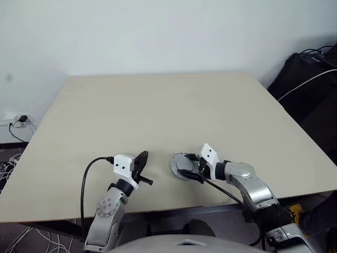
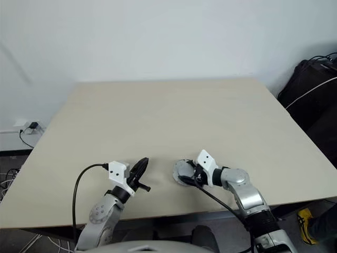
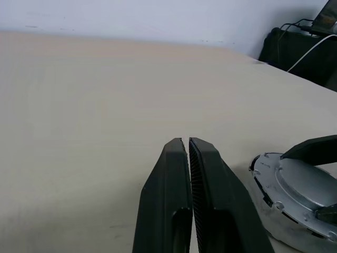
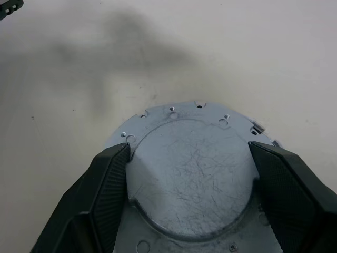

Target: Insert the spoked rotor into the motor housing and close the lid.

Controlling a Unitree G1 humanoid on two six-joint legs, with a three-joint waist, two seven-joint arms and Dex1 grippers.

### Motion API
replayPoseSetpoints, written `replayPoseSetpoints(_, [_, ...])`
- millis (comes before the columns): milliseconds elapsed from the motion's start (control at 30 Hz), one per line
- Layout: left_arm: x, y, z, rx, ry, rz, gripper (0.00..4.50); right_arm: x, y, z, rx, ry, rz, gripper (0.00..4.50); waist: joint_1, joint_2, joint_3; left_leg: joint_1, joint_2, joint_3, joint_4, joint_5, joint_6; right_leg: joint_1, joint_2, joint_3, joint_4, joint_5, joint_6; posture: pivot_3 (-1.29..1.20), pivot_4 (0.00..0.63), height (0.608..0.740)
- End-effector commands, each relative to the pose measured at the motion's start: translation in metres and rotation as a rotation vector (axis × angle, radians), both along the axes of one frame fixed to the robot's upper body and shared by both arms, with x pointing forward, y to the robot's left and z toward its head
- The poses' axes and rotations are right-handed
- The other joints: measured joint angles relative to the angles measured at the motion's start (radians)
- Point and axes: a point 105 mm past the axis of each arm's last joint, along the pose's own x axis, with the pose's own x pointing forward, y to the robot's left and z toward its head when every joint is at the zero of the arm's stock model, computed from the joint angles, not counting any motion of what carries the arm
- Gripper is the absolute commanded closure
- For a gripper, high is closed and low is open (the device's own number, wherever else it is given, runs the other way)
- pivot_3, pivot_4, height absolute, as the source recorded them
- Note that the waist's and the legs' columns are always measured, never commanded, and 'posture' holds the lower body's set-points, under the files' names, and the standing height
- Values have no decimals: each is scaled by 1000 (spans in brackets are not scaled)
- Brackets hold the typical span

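- The lid (image 4: 192, 174) lies flat on the motor housing, raised centre up, between the right gripper (image 4: 189, 182)'s two fingers, which straddle its raised part; whether they already pinch it I cannot tell.
- Likely step — seating the lid: keep it level and press evenly so the notched edge settles without tilting.
- The left gripper (image 3: 188, 158), closed and empty, hovers just beside the lid.
- Pale tabletop, white wall behind; a black bag (image 1: 310, 79) stands off the far right corner.

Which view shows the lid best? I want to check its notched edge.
The right wrist view: the lid sits close up between the right gripper's fingers, holes and notches plain. The left wrist view shows it from the side; the eye views show it small.
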Motion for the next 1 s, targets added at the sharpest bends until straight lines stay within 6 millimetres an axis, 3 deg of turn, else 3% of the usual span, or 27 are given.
replayPoseSetpoints(33, [5,-4,16,-18,-67,-8,4331,1,2,9,26,-28,-1,1236,0,0,0,0,0,0,0,0,0,0,0,0,0,0,0,0,0,740])
replayPoseSetpoints(367, [6,-4,15,-20,-66,-6,4331,8,4,22,56,-163,-10,1236,-2,0,0,0,0,0,0,0,0,0,1,0,0,0,0,0,0,740])
replayPoseSetpoints(1000, [5,-4,14,-20,-63,-9,4331,13,-1,-3,-60,-44,-94,1236,-2,0,0,0,0,0,1,0,0,0,1,0,0,0,0,0,0,740])
